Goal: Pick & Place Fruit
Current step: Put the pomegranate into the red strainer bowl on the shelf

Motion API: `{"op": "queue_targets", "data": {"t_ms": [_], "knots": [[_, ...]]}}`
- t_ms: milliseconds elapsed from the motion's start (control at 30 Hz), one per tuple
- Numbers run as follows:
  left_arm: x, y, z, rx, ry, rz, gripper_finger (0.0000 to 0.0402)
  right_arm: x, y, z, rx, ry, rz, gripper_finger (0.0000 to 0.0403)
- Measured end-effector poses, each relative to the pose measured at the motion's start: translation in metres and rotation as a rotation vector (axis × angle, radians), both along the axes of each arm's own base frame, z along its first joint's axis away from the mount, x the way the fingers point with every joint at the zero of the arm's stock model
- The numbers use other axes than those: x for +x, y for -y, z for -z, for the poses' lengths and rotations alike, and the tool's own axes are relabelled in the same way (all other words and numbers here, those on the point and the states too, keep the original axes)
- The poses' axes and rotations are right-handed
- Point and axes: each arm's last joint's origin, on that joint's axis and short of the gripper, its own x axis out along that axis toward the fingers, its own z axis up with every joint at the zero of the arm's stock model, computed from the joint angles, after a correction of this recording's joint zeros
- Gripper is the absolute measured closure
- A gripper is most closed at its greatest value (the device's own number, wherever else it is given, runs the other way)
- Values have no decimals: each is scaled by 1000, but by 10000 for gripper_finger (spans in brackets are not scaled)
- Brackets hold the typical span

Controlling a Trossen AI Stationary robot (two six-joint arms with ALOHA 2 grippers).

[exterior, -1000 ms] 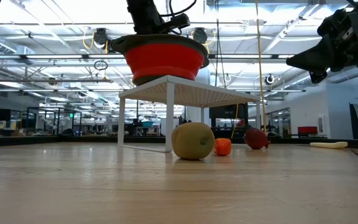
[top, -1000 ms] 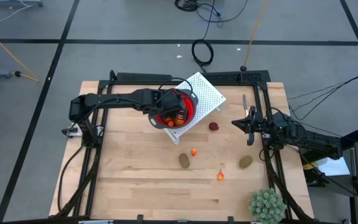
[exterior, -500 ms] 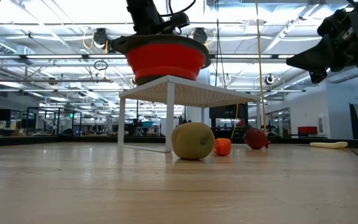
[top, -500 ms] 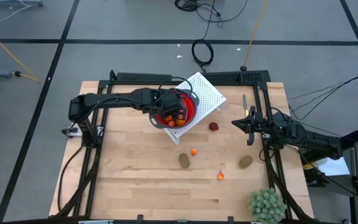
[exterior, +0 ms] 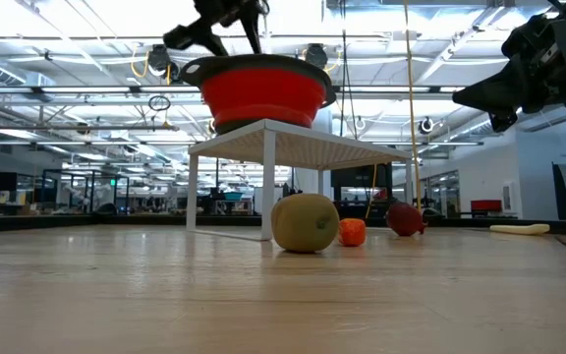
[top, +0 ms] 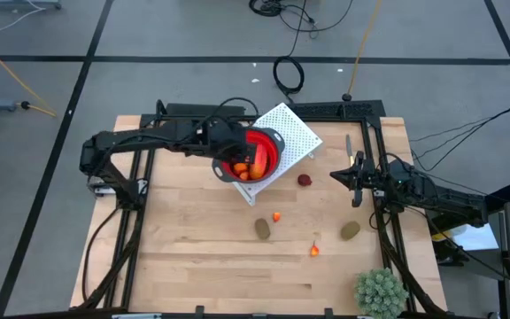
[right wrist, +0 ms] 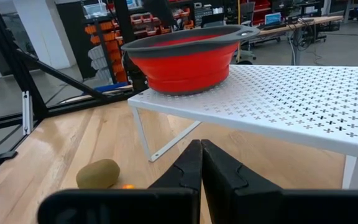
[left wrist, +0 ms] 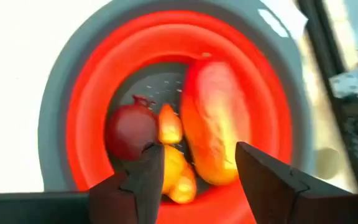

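Note:
My left gripper (left wrist: 197, 151) hangs open just above the round red bowl (top: 257, 156), toward its left side (top: 230, 151), touching nothing. In the bowl lie a long red-orange piece (left wrist: 215, 124), a dark red ball (left wrist: 131, 129) and small orange bits (left wrist: 171, 168). The bowl stands on a white perforated stand (top: 292, 135). On the table lie two brown-green ovals (top: 262, 229) (top: 350, 231), two orange bits (top: 277, 216) (top: 314, 251) and a dark red ball (top: 305, 180). My right gripper (top: 356, 180) waits shut near the right edge, raised off the table (exterior: 489, 98).
A spiky green plant (top: 381, 291) sits at the near right corner. The stand's legs (exterior: 266, 187) rest on the table behind the nearer oval (exterior: 305, 222). Bare wood stretches over the near left part of the table (top: 184, 257).
My left gripper has come up out of the bowl and drawn back toward the table's left edge, tipping as it rose. More of the bowl and the fruit inside it now shows. The fruit on the table has stayed in place.

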Motion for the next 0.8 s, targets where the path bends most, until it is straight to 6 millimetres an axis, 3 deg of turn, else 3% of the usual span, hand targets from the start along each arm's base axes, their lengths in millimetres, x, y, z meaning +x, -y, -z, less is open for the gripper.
{"op": "queue_targets", "data": {"t_ms": [167, 433, 633, 800], "knots": [[-12, 15, -15, 21, 36, 61, 247, 0, 0, 0, 1, 0, -3, 403], [-21, 52, -26, 216, 9, 265, 320, 0, 0, 0, 4, 1, -4, 403], [-26, 80, -29, 337, -4, 328, 389, 0, 0, 0, 121, 20, -9, 403], [-27, 94, -30, 385, -2, 380, 391, 0, -3, 0, 138, 17, -101, 403]]}}
